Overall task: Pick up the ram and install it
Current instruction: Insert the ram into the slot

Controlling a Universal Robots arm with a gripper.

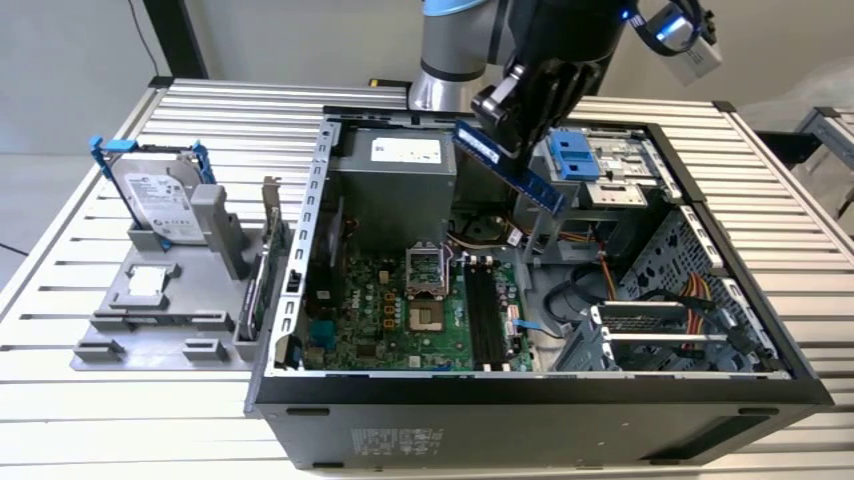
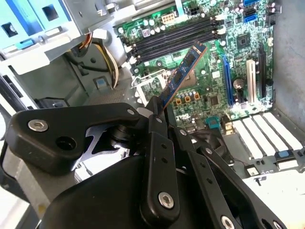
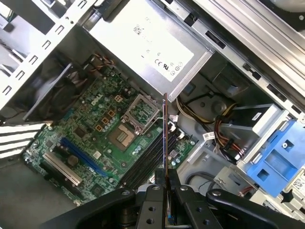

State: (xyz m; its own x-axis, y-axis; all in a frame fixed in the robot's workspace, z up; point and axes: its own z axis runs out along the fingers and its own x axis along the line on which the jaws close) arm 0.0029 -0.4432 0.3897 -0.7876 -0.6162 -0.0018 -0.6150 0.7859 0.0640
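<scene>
The gripper (image 1: 497, 122) is clamping the ram (image 1: 515, 172) near its middle, its black fingers closing tight on the strip's two faces, and it is holding the strip in the air above the open computer case (image 1: 534, 386), clear of everything inside. In the exterior view the ram is tilting, with one end sloping down toward the exterior view's right, and it is hanging over the far part of the case beside the grey power supply (image 1: 394, 178) and in front of a blue drive caddy (image 1: 577, 155). In the second wrist view the ram (image 2: 183, 71) is sticking out from the gripper (image 2: 155, 109) over the green motherboard (image 2: 209, 88), and its far tip is pointing toward the row of long black memory slots (image 2: 176, 40) without touching them. In the first wrist view the ram (image 3: 165, 138) is showing edge-on as a thin line rising from the gripper (image 3: 166, 185). On the slatted tabletop (image 1: 80, 400), at the exterior view's left, a silver hard drive (image 1: 158, 195) with blue rails is standing upright in a grey fixture (image 1: 160, 322), well apart from the case.
</scene>
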